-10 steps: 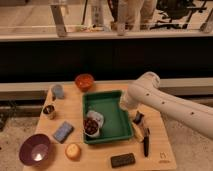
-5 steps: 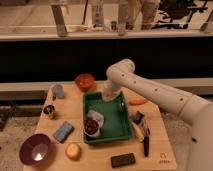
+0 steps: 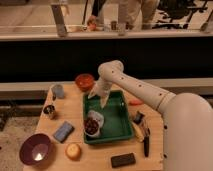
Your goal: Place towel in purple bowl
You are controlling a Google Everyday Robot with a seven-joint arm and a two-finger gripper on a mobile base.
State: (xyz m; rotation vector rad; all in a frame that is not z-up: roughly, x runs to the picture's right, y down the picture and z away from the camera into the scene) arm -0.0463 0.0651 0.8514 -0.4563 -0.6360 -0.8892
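Your gripper [image 3: 99,97] hangs at the end of the white arm [image 3: 135,87], which reaches in from the right and bends down over the far left corner of the green tray [image 3: 116,119]. It points downward just above the tray's back rim, and it is apart, but you cannot tell whether it carries anything. Inside the tray, toward its near left side, sits a small white bowl of dark-red pieces [image 3: 91,126] with something pale [image 3: 96,116] touching its far edge (it could be cloth, but you cannot be sure). Just behind the gripper, past the tray's corner, an orange bowl [image 3: 84,81] stands on the wooden table [image 3: 70,110]. Left of that is a grey cup [image 3: 58,91], and nearer you a small can [image 3: 49,111]. A flat blue-grey pad [image 3: 63,131] lies between the can and the front edge, just beside the tray's left wall. The purple bowl [image 3: 27,147] is at the table's front left corner, upright and well apart from the gripper, with a bright glint on its glossy inside. A round orange fruit [image 3: 73,150] sits just right of it. Right of the tray lie a small orange object [image 3: 135,103], a yellow item [image 3: 136,131] and a dark tool [image 3: 146,145]; a flat black object [image 3: 123,159] lies at the front edge.
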